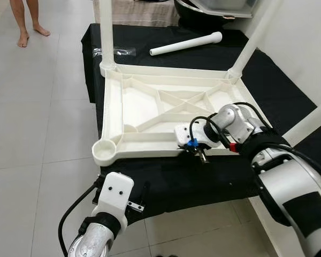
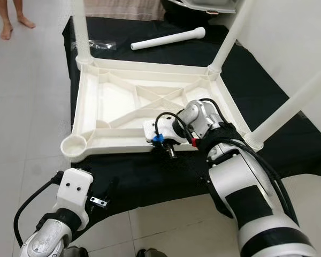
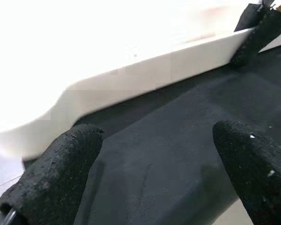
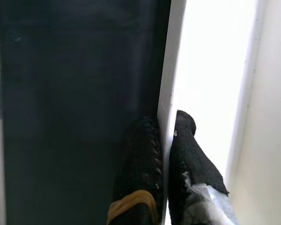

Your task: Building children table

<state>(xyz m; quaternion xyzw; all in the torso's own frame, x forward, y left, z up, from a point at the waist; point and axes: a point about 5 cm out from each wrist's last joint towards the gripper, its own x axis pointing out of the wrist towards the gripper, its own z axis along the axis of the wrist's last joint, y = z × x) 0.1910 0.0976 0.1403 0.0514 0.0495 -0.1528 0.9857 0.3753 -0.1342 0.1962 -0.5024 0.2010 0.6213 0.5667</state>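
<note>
A white plastic children's table (image 1: 150,152) lies upside down on a black cloth (image 1: 203,176). Legs stand in its far-left (image 1: 106,32), far-right (image 1: 254,40) and near-right (image 1: 310,120) corners. The near-left socket (image 1: 104,151) holds nothing. A loose white leg (image 1: 186,44) lies on the cloth behind the table. My right gripper (image 1: 190,148) is shut on the table's near rim (image 4: 171,70), one finger on each side of it. My left gripper (image 3: 157,154) is open, low at the cloth's front edge below the empty socket, holding nothing.
A clear plastic bag (image 1: 115,51) lies on the cloth by the far-left leg. A person's bare feet (image 1: 24,37) stand on the tiled floor at the far left. A dark basin (image 1: 214,8) sits behind the cloth. A wall runs along the right.
</note>
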